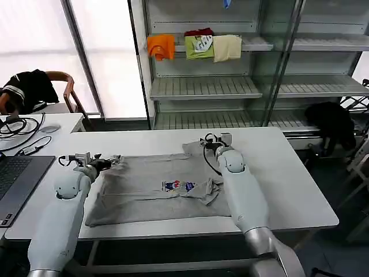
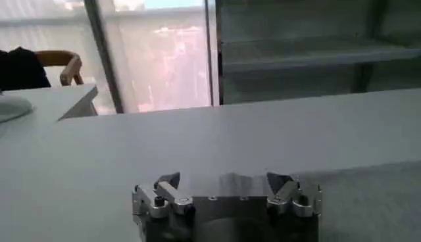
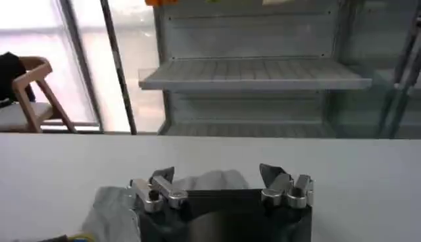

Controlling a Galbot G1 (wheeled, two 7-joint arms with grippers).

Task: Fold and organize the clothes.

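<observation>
Shirt lies spread across your white table, print up. Behind it, a grey shelving unit holds folded pieces. Your left gripper and right gripper hover at its far corners, jaws apart.

A shirt lies spread across the middle of the surface, nearer its front edge. The left end effector sits at the shirt's far left corner, the right end effector at its far right corner, both with jaws apart. A laptop rests on the surface's left end, cables beyond it. Behind the surface stands a shelf unit with folded pieces on an upper shelf. A chair stands far left.
</observation>
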